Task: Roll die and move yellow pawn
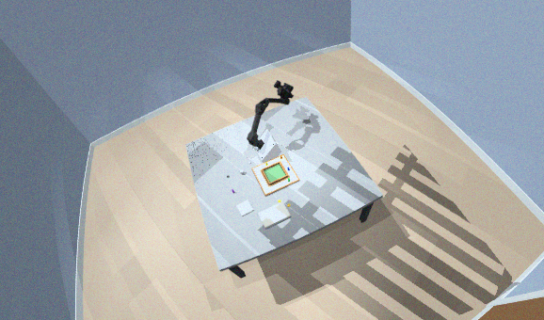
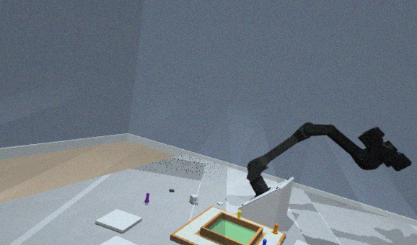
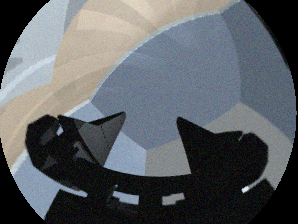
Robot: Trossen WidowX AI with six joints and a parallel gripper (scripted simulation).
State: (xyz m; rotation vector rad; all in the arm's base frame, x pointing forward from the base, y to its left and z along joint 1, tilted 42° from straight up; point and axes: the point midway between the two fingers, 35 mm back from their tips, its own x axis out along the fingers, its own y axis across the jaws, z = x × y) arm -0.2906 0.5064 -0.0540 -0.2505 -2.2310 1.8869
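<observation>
My gripper [image 1: 288, 90] [image 2: 403, 163] [image 3: 151, 117] is open and empty, raised high and far from the board. A pale cube [image 1: 243, 173] [image 2: 194, 199], apparently the die, sits on the table outside the board; its pips are too small to read. The green-floored tray [image 1: 275, 174] [image 2: 230, 230] with brown walls is in the middle of the board [image 1: 265, 190] [image 2: 188, 231] and looks empty. The yellow pawn [image 1: 266, 164] [image 2: 239, 214] stands upright on the board's border. An orange pawn [image 1: 282, 157] [image 2: 275, 228], a blue pawn [image 1: 288, 168] [image 2: 265, 242] and a green pawn [image 1: 289, 180] also stand there.
A white panel [image 1: 269, 146] [image 2: 272, 205] leans between arm base and board. A purple pawn [image 1: 232, 191] [image 2: 147, 197], a dark disc [image 1: 228, 176] [image 2: 172, 190], a white slab [image 1: 245, 208] [image 2: 118, 220], a pale box [image 1: 274, 216] and small yellow [image 1: 280, 201] and orange [image 1: 289, 205] pieces lie off the board.
</observation>
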